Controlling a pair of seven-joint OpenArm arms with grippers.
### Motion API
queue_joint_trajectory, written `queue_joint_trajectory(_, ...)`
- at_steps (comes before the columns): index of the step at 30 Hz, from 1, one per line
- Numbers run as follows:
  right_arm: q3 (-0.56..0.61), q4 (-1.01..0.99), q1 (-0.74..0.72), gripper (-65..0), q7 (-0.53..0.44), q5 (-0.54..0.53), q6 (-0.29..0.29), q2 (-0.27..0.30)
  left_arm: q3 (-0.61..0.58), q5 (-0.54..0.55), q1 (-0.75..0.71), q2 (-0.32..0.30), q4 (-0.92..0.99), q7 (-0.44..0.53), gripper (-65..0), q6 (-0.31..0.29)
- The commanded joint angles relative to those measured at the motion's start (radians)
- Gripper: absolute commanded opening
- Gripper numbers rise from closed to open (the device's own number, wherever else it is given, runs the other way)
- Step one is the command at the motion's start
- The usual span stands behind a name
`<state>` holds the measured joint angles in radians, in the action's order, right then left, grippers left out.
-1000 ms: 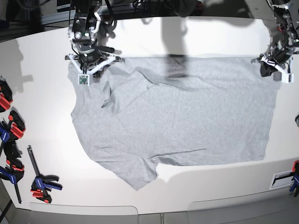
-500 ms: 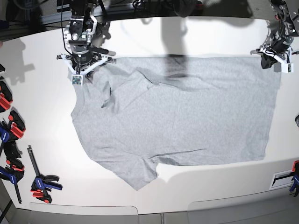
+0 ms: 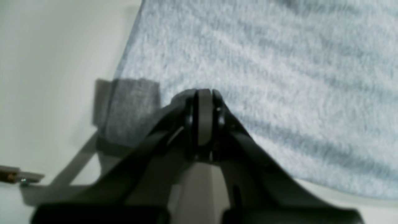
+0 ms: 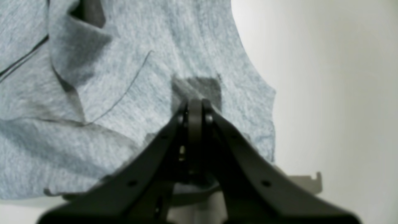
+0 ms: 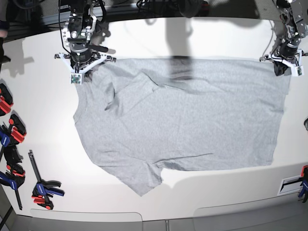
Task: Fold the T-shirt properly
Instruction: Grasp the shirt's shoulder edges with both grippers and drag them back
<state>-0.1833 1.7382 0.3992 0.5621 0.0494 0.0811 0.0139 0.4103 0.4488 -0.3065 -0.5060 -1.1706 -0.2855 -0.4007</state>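
T-shirt [image 5: 183,115], limp and light, spread across the desk [image 5: 48,120]. Left gripper [image 5: 288,66] at 2 o'clock and right gripper [image 5: 77,67] at 10 o'clock: fingers closed, each holding a corner of the shirt. You grip corners; expect sagging.

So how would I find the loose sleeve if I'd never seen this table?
Start from the white table and the grey T-shirt spread across it. Follow the shirt's near edge toward the clamps. The sleeve is the pointed flap jutting out there, the only part poking past the shirt's outline.
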Motion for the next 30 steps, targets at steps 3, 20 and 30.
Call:
queue_joint_trajectory(3, -0.001, 0.015, 0.019, -65.0, 0.016, 0.0, -0.007, 0.009, -0.013, -0.037, -0.019, -0.005, 0.05, -0.12, -65.0, 0.008)
queue_joint_trajectory(20, -0.001, 0.016, 0.139, -65.0, 0.069, 0.0, -0.006, 0.116, -0.011, 0.027, -0.281, -0.004, -0.169, -0.163, -65.0, 0.008)
queue_joint_trajectory(30, -0.001, 0.03, 0.216, -65.0, 0.101, 0.0, -0.006, 0.117, 0.008, 0.024, -0.398, 0.002, -0.254, -0.171, -65.0, 0.009)
